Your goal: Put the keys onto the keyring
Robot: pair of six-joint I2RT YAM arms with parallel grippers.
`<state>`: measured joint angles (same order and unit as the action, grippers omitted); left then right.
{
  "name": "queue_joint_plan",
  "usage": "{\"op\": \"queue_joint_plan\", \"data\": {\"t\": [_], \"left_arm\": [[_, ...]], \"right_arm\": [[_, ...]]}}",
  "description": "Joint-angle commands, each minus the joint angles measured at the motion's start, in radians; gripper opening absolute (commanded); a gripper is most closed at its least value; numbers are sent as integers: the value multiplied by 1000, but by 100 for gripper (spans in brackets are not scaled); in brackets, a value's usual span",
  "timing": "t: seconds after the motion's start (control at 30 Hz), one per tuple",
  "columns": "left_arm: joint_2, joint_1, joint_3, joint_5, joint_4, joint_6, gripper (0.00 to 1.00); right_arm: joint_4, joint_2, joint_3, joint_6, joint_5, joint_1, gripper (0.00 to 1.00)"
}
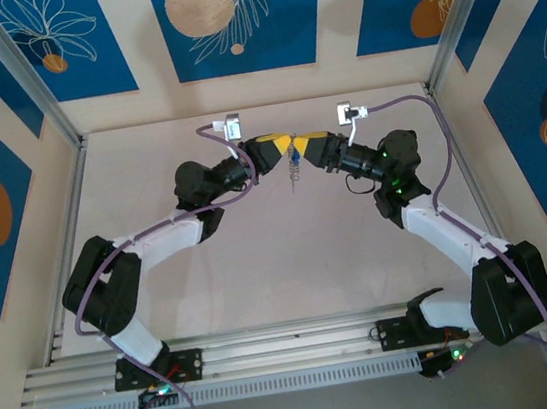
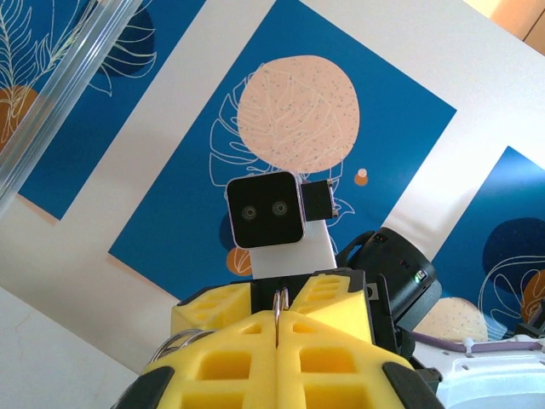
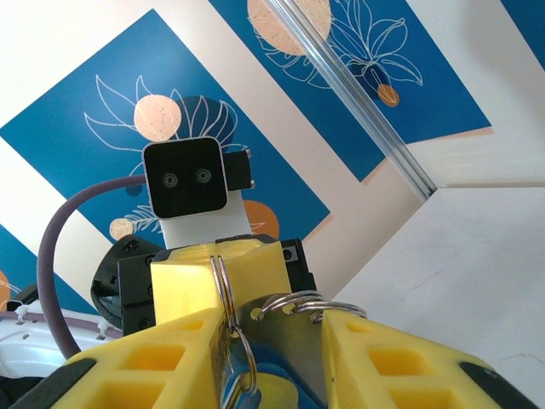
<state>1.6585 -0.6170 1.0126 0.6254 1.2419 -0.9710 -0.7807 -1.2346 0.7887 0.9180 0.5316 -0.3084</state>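
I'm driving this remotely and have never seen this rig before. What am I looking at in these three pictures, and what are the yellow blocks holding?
These are two robot arms bolted at the near edge of a pale table. The overhead picture looks down from behind them. The other two come from a camera on each wrist, looking along its own yellow fingers. The arms meet in mid-air above the table. The left hand is shut on a thin metal ring. The right hand has its jaws apart around more rings and a blue-headed key; I cannot tell whether it grips them.
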Motion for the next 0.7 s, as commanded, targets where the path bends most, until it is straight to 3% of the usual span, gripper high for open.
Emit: {"op": "queue_joint_plan", "data": {"t": [0.0, 0.2, 0.5, 0.6, 0.67], "left_arm": [[4, 11, 23, -5, 71, -11, 0], [9, 10, 22, -6, 77, -14, 0], [22, 10, 20, -3, 93, -21, 0], [25, 10, 22, -1, 97, -26, 0], [26, 11, 21, 0, 98, -26, 0]], "right_arm": [[-41, -4, 6, 9, 5, -7, 37], [-55, -6, 10, 10, 8, -7, 38], [-75, -25, 18, 20, 16, -7, 29], [-82, -33, 21, 25, 18, -7, 24], [-84, -37, 23, 25, 22, -9, 14]]}}
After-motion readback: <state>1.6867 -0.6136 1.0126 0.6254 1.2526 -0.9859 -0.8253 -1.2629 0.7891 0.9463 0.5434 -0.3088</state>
